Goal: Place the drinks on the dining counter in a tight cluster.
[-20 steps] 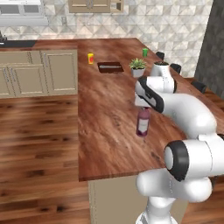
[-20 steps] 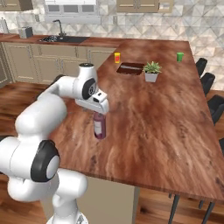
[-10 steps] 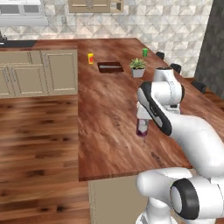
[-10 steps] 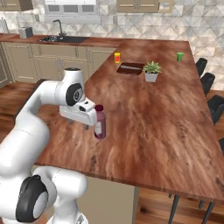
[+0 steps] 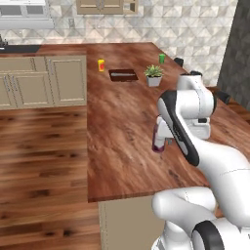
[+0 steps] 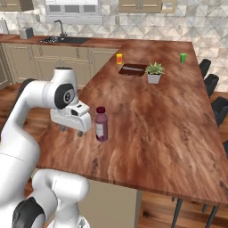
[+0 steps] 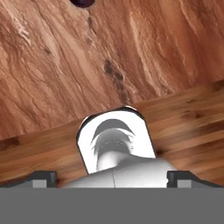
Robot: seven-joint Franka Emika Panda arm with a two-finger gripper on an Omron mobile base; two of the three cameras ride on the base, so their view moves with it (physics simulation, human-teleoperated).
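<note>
- Left base view: the purple-capped bottle [image 5: 158, 137] stands upright on the table [image 5: 117, 146], partly hidden behind the arm, well apart from the potted plant [image 5: 154, 76].
- Right base view: the gripper [image 6: 71, 126] sits just beside the bottle, jaws spread wide, holding nothing; judged released where the cluster forms.
- Hand view: finger tips [image 7: 43, 178] apart above the table edge.
</note>
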